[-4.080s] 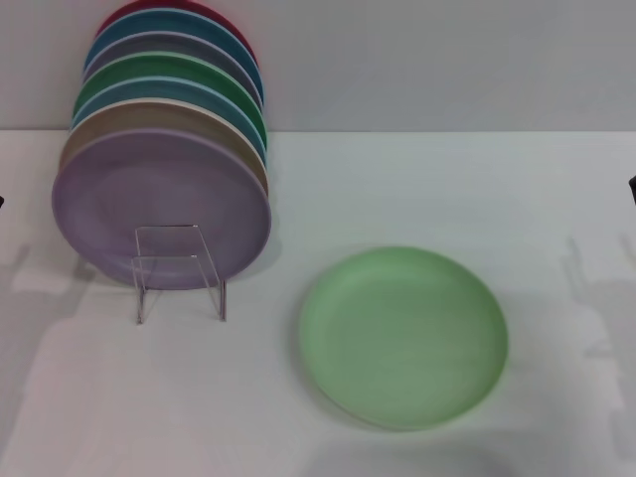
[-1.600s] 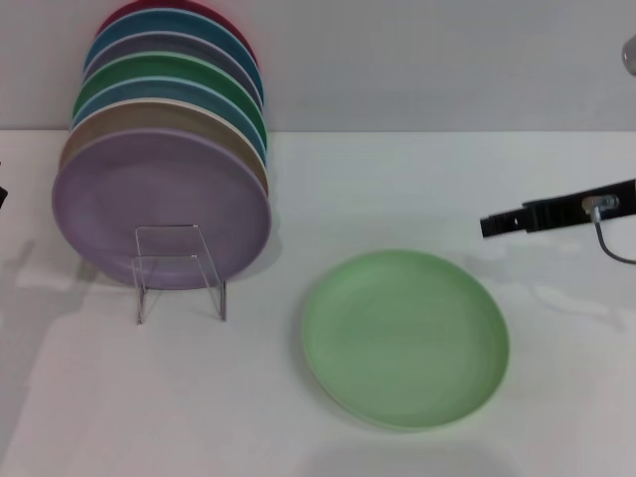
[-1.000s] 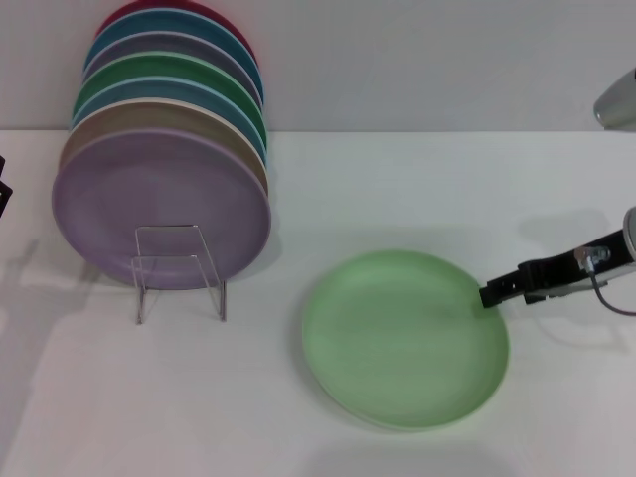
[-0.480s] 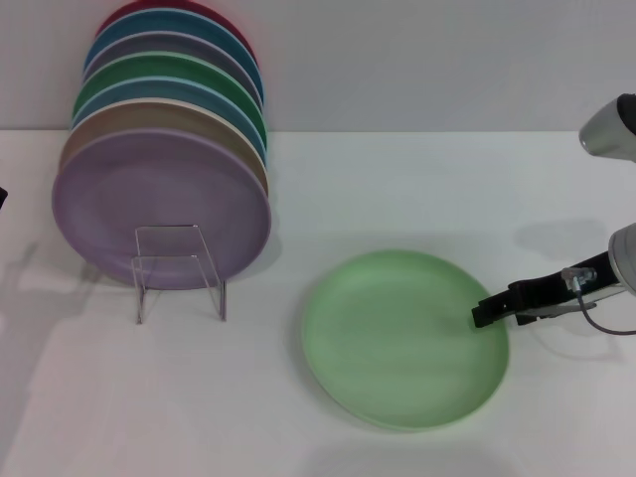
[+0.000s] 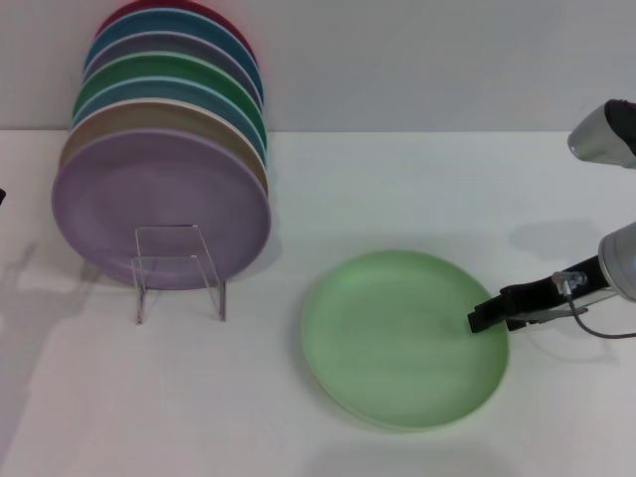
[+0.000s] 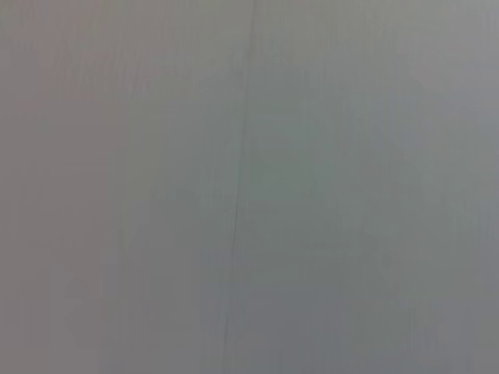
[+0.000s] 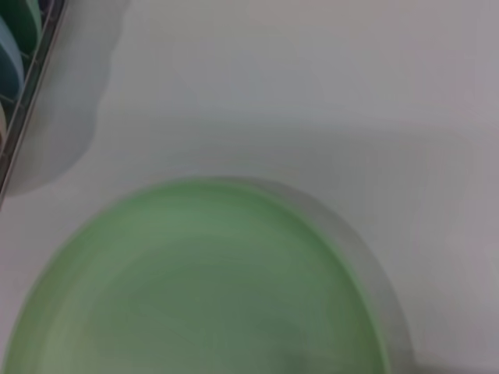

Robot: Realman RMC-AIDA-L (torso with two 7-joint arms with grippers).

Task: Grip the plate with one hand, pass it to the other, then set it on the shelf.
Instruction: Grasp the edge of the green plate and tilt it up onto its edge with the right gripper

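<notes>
The pale mint-green plate (image 5: 397, 338) lies flat on the white table, right of centre in the head view. It also fills the lower part of the right wrist view (image 7: 203, 288). My right gripper (image 5: 482, 318) reaches in from the right, its black tip at the plate's right rim. The metal wire shelf (image 5: 179, 270) stands at the left, in front of a row of plates. Only a dark sliver of my left arm (image 5: 2, 197) shows at the left edge of the head view. The left wrist view shows only a grey wall.
A row of several coloured plates stands on edge at the back left, with a lilac plate (image 5: 149, 199) in front and a darker green plate (image 5: 164, 72) behind. The row's edge shows in the right wrist view (image 7: 19, 86). White table (image 5: 397, 189) lies between the row and the mint plate.
My right arm came in from the right, dropped low and moved left until its tip reached the mint plate's right rim. The plate and the row have not moved.
</notes>
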